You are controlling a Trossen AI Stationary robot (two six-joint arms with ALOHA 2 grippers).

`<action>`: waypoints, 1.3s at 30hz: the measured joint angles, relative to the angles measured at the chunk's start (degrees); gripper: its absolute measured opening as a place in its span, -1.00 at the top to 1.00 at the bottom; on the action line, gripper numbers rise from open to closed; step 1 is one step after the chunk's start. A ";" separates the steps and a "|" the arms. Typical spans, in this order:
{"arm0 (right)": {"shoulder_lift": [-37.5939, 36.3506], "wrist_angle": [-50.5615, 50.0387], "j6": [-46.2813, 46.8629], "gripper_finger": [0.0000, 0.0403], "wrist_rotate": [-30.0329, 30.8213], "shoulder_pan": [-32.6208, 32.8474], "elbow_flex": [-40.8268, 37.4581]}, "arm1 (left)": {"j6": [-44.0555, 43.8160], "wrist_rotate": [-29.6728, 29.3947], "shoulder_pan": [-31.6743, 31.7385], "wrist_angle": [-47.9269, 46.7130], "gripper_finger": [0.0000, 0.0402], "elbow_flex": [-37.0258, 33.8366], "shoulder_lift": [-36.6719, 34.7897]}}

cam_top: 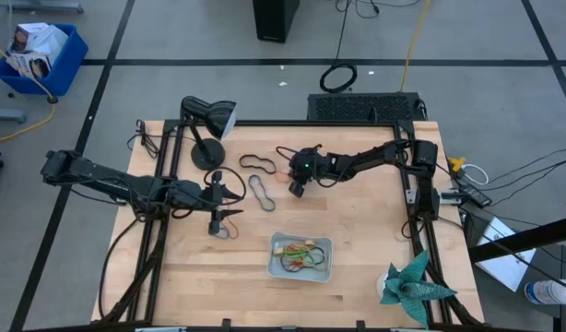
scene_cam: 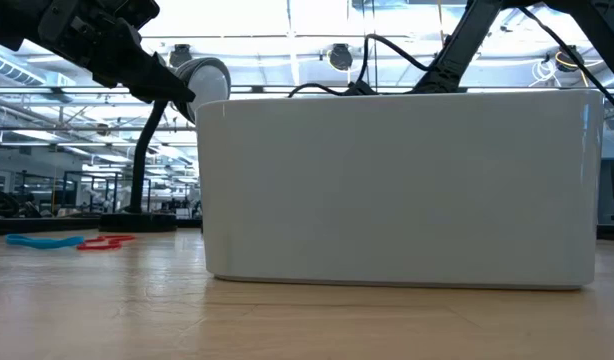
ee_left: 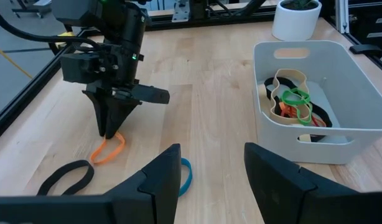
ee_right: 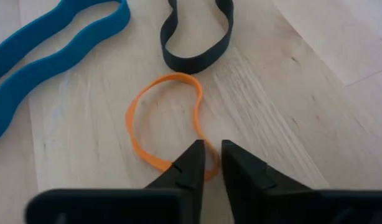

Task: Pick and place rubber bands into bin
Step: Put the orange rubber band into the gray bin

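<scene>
An orange rubber band (ee_right: 136,127) lies on the wooden table beside a black band (ee_right: 197,59) and a blue band (ee_right: 54,43). My right gripper (ee_right: 213,155) points down at the orange band, closing on it; it also shows in the left wrist view (ee_left: 109,127). My left gripper (ee_left: 209,174) is open and empty, hovering over a blue band (ee_left: 186,175) left of the bin. The pale bin (cam_top: 301,270) stands near the table's front and holds several bands (ee_left: 292,99). More bands lie on the table in the high view (cam_top: 261,191). My right gripper is about to pinch one strand of the orange band's loop (ee_right: 200,134) between its two fingertips. The fingers come from above, pointing down. The band lies flat and slack on the table.
A black desk lamp (cam_top: 206,129) stands at the far left of the table. A green paper plant (cam_top: 410,284) in a white pot (ee_left: 295,18) stands at the near right corner. Blue (scene_cam: 42,241) and red (scene_cam: 107,241) bands lie left of the bin wall (scene_cam: 397,190).
</scene>
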 joint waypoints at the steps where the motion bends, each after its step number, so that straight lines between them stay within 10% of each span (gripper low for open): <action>1: 0.00 -0.01 -0.39 0.83 -0.05 0.02 0.00 | 0.01 0.00 -0.02 -0.01 0.08 0.00 0.00; 17: -3.24 -1.10 -0.95 1.00 -0.54 0.83 -0.35 | 0.00 0.00 -0.01 -0.03 0.08 0.00 0.00; 39: -47.68 -16.10 -5.53 1.00 -0.66 16.69 -0.13 | 0.01 0.00 0.00 0.03 0.08 0.00 0.00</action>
